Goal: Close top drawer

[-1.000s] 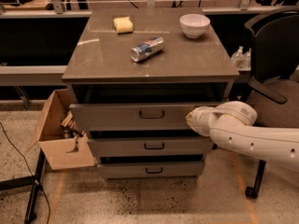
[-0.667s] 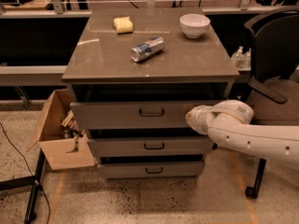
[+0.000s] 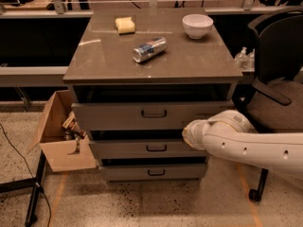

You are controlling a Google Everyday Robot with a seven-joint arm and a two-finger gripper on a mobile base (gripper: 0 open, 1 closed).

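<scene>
Gripper [image 3: 188,134], at the arm's tip, sits low on the right, against the front of the drawer stack; whether it is spread or closed I cannot tell. Beneath the worktop [image 3: 109,56], the top drawer [image 3: 109,116] juts slightly toward the near side, its handle [image 3: 154,113] untouched. Pushing seems to be over. The next move calls for drawing the arm back from the front panel.

The top drawer [image 3: 109,117] stands out a little under the cabinet top [image 3: 104,63]. On it a can [image 3: 149,49] lies on its side between a yellow sponge [image 3: 125,25] and a white bowl [image 3: 197,25]. The white arm [image 3: 251,145] reaches in from the right. Its gripper [image 3: 186,135] seems to rest by the top drawer's lower right edge.
</scene>
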